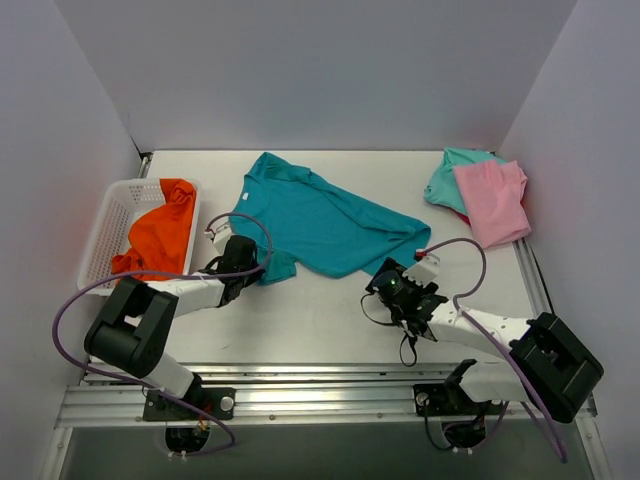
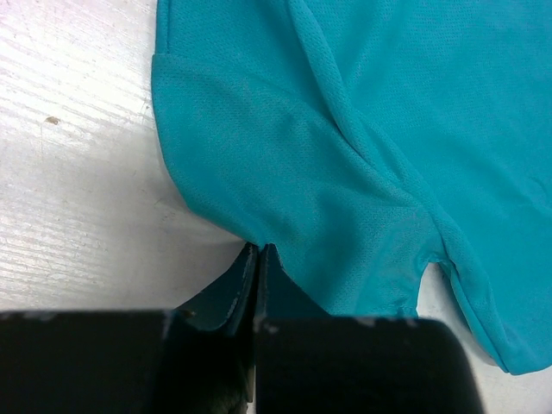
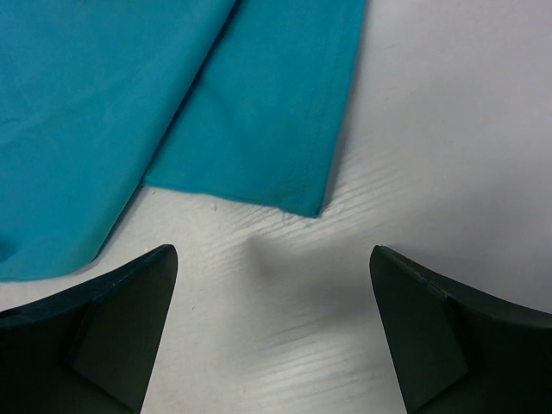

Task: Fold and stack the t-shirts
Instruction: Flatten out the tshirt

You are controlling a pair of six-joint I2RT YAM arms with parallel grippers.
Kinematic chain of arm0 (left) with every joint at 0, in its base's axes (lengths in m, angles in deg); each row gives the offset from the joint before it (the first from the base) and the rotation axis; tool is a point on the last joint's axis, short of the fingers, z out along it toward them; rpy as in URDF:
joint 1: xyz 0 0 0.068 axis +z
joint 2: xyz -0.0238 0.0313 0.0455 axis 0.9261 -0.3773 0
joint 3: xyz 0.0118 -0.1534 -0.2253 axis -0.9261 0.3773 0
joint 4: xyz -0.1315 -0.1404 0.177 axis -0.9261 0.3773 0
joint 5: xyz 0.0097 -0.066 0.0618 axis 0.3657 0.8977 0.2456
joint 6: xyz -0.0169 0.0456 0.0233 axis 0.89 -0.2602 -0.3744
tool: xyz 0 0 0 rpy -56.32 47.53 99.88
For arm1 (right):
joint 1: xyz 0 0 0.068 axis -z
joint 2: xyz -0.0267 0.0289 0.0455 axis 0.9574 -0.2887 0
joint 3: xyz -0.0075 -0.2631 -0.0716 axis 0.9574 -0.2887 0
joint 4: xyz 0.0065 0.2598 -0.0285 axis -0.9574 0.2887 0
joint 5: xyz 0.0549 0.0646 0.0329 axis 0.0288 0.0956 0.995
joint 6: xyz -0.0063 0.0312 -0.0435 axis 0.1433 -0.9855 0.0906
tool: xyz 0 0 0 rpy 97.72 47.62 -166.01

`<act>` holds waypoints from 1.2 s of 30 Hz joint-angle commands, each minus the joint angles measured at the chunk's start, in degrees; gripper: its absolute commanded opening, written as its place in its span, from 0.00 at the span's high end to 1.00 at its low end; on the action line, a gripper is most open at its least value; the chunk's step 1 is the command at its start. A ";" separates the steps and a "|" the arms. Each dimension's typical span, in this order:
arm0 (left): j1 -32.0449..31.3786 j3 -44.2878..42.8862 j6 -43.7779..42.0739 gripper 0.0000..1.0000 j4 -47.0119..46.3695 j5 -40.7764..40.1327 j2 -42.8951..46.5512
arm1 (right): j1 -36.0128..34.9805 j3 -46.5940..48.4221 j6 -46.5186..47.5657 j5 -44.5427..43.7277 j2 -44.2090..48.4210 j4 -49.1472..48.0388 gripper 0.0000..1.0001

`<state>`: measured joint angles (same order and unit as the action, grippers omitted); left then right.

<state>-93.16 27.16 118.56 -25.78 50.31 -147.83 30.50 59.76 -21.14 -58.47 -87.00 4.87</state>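
One tee (image 2: pixel 362 121) in L end effector (image 2: pixel 260 257)

White arms (image 1: pixel 190 290), black joints (image 1: pixel 125 335), purple cables (image 1: pixel 55 325)

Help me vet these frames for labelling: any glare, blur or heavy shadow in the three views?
Top external: even, soft light, sharp throughout, a faint reddish tint on the left wall beside the orange t-shirt. Left wrist: table nearly blown out, teal t-shirt weave crisp, left end effector dark. Right wrist: soft shadow on the table ahead of the right end effector, no glare.
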 commanded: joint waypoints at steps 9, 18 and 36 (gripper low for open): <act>1.06 1.82 -2.07 0.98 3.51 2.12 -2.15 | 5.89 2.95 3.01 -0.15 -6.95 -3.61 0.12; 1.42 1.38 -2.16 0.98 2.80 2.47 -3.29 | 5.89 4.18 3.18 2.58 -12.93 -7.05 0.16; 1.59 1.47 -2.95 0.98 0.51 3.17 -5.24 | 6.86 2.07 4.59 3.72 -11.89 -10.13 1.00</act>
<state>-92.00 27.21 117.89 -32.30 52.58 -150.76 36.92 62.73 -17.10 -54.88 -99.96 -6.78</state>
